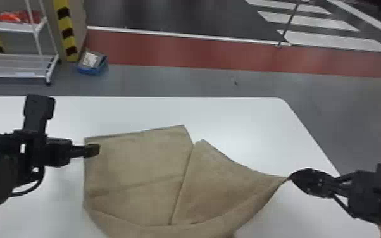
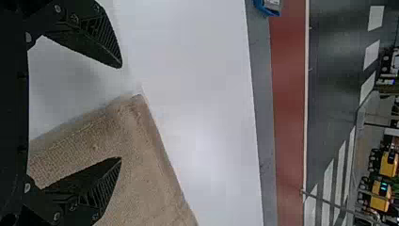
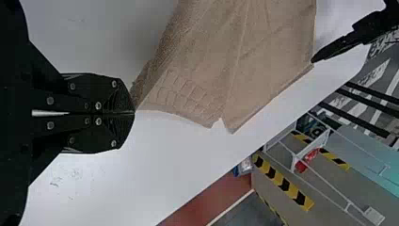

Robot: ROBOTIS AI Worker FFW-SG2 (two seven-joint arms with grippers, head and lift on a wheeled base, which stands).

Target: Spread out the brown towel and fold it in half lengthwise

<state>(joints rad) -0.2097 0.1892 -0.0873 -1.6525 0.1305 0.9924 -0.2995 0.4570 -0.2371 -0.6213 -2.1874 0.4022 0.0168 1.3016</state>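
L gripper [image 1: 96, 149] w/ fingers apart over brown towel [image 1: 136, 164] corner, R gripper [image 1: 290, 178] clamped on towel's R end

The table [image 1: 231, 117] is coloured white, the towel [image 1: 142, 158] on it brown; beyond the table, grey floor [image 1: 167, 80] is banded red, and a post [image 1: 65, 23] is striped yellow-black.

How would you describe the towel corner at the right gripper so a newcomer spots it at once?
On the white table lies the brown towel. Toward the robot's right its cloth narrows to a corner, ending at the right gripper. That corner is pinched in shut fingers, whereas the far-left corner lies loose near the open left gripper.
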